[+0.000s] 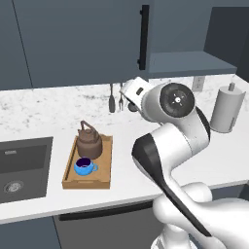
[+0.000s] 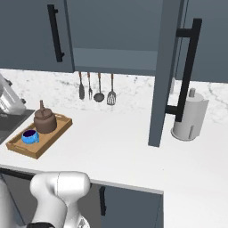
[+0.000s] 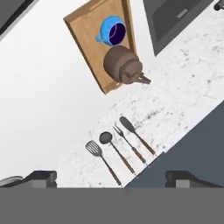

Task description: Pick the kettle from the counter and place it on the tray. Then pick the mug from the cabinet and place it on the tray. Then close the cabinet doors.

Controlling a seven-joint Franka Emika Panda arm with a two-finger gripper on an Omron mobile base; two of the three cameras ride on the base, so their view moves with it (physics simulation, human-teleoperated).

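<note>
From behind the arm's left we look forward and down across the bench (image 1: pixel 44 116) at the tray (image 1: pixel 70 180); from behind its right, the same tray (image 2: pixel 44 144) sits farther off at left. Our hand camera, rolled, looks down from above on that tray (image 3: pixel 83 39) and the hanging utensils (image 3: pixel 120 151).
</note>
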